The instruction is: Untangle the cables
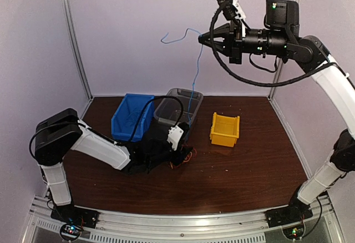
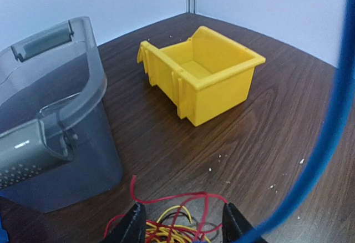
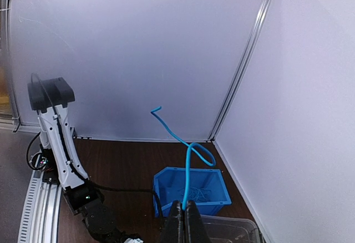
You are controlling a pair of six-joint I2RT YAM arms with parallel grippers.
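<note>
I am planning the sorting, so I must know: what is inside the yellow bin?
Nothing shows inside the yellow bin: the part of the floor seen in the left wrist view is bare. The near strip of the floor is hidden behind its front wall.

One overhead, two wrist cams
Left wrist: low, close on the yellow bin [image 2: 222, 96] (top sees it too); right wrist: high, looking across.
</note>
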